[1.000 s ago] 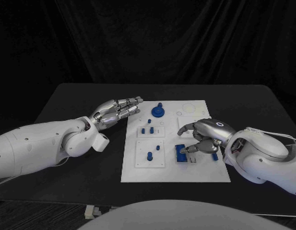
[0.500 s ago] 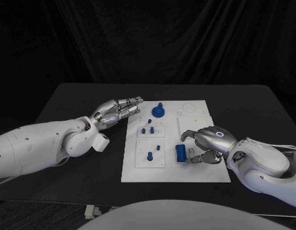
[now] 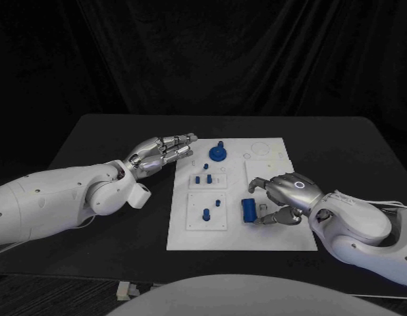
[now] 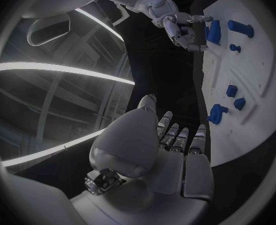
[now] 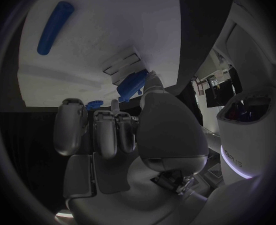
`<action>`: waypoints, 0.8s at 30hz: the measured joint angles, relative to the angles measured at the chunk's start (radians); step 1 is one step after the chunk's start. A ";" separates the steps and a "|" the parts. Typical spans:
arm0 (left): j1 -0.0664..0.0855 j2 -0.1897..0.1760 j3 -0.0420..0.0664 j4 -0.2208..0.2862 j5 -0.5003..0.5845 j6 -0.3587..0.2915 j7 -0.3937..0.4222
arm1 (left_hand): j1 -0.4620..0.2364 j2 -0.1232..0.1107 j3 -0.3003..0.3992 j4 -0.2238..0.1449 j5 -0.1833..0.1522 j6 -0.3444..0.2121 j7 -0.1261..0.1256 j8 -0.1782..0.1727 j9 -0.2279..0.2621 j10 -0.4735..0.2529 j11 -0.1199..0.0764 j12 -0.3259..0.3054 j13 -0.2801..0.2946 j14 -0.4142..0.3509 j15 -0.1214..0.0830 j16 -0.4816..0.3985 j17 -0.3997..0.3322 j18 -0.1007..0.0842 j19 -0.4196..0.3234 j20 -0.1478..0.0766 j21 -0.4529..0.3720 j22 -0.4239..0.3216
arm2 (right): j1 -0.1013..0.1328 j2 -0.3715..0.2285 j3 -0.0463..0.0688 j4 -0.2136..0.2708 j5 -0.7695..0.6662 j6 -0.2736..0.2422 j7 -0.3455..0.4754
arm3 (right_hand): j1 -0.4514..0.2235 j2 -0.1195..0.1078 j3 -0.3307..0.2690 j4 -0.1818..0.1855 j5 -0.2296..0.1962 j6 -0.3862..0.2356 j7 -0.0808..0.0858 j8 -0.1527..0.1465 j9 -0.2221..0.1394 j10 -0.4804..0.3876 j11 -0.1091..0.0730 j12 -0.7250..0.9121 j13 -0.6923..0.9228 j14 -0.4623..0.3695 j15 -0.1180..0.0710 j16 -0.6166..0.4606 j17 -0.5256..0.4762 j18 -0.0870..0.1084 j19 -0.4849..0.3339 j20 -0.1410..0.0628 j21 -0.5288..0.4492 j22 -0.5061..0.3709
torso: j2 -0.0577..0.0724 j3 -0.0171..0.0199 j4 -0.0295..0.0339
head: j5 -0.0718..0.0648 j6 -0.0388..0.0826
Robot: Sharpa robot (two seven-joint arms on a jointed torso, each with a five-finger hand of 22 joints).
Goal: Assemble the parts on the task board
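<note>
The right hand (image 3: pixel 284 194) sits nearest, over the right half of the task board (image 3: pixel 270 237), its fingers curled around the space beside the long blue bar (image 3: pixel 248 209). A second ago that hand was higher, above the bar; since then it has drawn slightly back and the bar lies uncovered, lengthwise on the board just left of the hand. Whether the thumb is touching the bar or holding anything I cannot tell; in the right wrist view a blue piece (image 5: pixel 133 85) lies close against the thumb tip. I judge the bar has not moved, and the hand is lining up to grasp it. Beyond it, the small blue pegs (image 3: pixel 207 179) stand in the left panels, and the round blue knob (image 3: pixel 218 153) sits at the far end of the board. The left hand (image 3: pixel 161 153) hovers at the board's far left edge, fingers straight and together, holding nothing, unchanged.
</note>
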 measured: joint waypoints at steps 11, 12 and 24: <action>-0.004 0.000 0.000 0.000 0.000 0.002 -0.001 | 0.000 0.000 0.004 -0.004 0.000 0.000 0.000 0.004 0.000 0.000 0.000 0.000 0.000 0.000 0.000 0.000 0.000 0.000 0.000 0.000 0.000 0.001 | -0.009 0.015 0.000 -0.011 -0.008 -0.001 -0.003 | -0.025 0.025 0.007 0.002 0.024 0.011 -0.003 0.056 -0.007 0.000 0.000 0.000 0.000 0.000 0.000 0.000 0.000 0.000 0.000 0.000 -0.004 0.000 | 0.000 -0.0001 0.0006 | -0.001 0.000; -0.005 0.000 0.000 0.000 0.000 0.002 -0.001 | 0.000 0.000 0.004 -0.004 0.000 0.000 0.000 0.004 0.000 0.000 0.000 0.000 0.000 0.000 0.000 0.000 0.000 0.000 0.000 0.000 0.000 0.001 | -0.009 0.016 0.000 -0.012 -0.008 -0.001 -0.003 | -0.025 0.025 0.007 0.002 0.028 0.014 -0.006 0.061 -0.008 0.000 0.000 0.000 0.000 0.000 0.000 0.000 0.000 0.000 0.000 0.000 -0.004 0.000 | 0.000 -0.0001 0.0006 | -0.001 0.000; -0.011 0.000 0.000 -0.001 0.000 0.003 -0.003 | 0.000 0.000 0.004 -0.004 0.000 0.000 0.000 0.004 0.000 0.000 0.000 0.000 0.000 0.000 0.000 0.000 0.001 0.000 0.000 0.000 0.000 0.001 | -0.011 0.025 0.000 -0.019 -0.006 0.001 0.001 | -0.041 0.066 0.026 -0.004 0.198 0.097 -0.013 0.116 -0.039 0.000 0.000 0.000 0.000 0.000 0.000 0.000 0.000 0.000 0.000 0.000 -0.004 0.000 | 0.000 -0.0001 0.0002 | 0.000 0.000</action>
